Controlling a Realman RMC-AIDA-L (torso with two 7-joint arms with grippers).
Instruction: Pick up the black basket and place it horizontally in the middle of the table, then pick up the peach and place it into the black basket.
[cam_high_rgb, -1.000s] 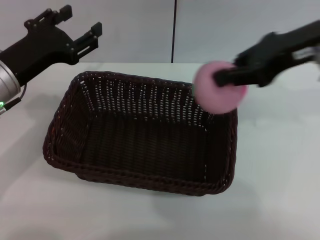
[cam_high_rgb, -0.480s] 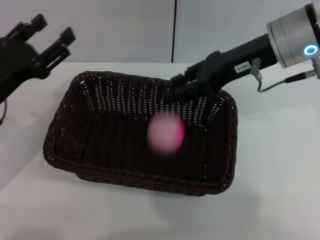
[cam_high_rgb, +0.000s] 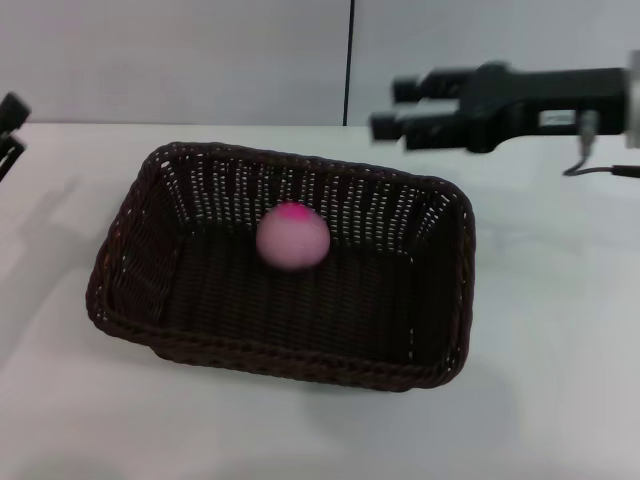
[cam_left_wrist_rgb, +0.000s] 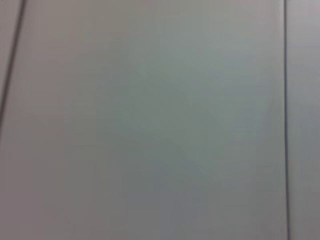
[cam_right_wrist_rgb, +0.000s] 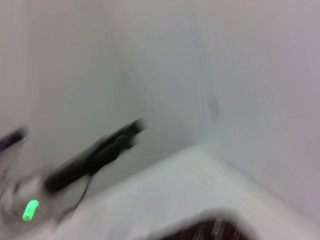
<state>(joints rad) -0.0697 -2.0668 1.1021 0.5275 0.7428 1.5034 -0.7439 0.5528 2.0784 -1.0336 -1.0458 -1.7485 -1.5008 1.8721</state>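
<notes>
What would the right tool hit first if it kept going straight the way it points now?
Probably nothing close: the right tool, open and empty, points toward the robot's left, above the far rim of the black basket. The peach sits lower, inside it. Depth is unclear.

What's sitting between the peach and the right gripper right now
In the head view, only the far woven wall and braided rim of the black basket separate the peach, inside it, from the right gripper, raised beyond the rim.

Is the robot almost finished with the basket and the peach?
Nearly. The black basket sits lengthwise mid-table, and the peach is inside it. The right hand is open and empty above the far rim; the left hand is raised off to the left. Nothing left but parking.
</notes>
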